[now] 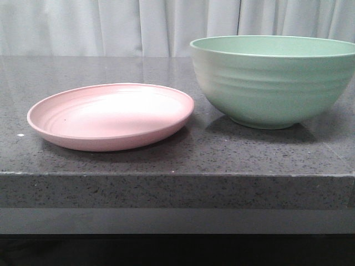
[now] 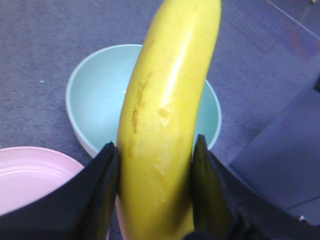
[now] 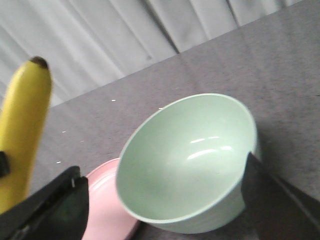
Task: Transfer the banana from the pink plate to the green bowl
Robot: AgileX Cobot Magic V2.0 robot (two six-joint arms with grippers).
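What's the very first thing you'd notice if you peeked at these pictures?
The big yellow banana, pinched between the black fingers of the left gripper and held up in the air over the green bowl. On the dark speckled table the pink plate sits bare on the left, the tall bowl right beside it.

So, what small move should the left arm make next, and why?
Probably carry the banana a little further to the open right gripper, then let go once that one has hold of it. The left gripper is shut on the banana above the table, the bowl is empty and open below it, and the pink plate is already bare.
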